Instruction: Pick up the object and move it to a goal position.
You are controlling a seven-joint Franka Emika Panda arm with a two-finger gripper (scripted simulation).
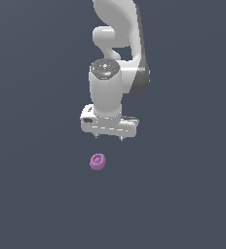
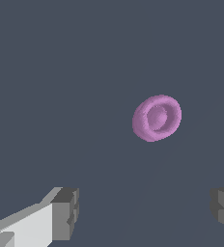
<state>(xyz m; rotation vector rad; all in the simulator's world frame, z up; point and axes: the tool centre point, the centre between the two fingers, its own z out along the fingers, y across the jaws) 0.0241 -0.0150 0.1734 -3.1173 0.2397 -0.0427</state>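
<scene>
**Open hand above the knob, nothing held**

The hand (image 1: 109, 137) is spread wide and holds nothing. In the exterior view only the two short fingertips show below the white hand body, one near each end of it. In the wrist view the two dark grey pads (image 2: 65, 212) stand far apart at the lower corners of the frame, with bare surface (image 2: 61, 72) between them. Neither pad touches anything.

The arm (image 1: 117, 44) comes down from the top centre of the exterior view. Its last links hang roughly vertical, and the hand points straight down at the surface. The hand body lies across the frame, tilted slightly so that its end on the exterior view's right sits a little lower.

The knob (image 1: 98, 162) lies on the dark grey surface just below the hand in the exterior view, slightly toward the exterior view's left of the hand's middle, and apart from both fingertips. It is small, rounded and pink-purple, with a ring-shaped recess facing up. In the wrist view the knob sits clear of the gap between the pads.
</scene>
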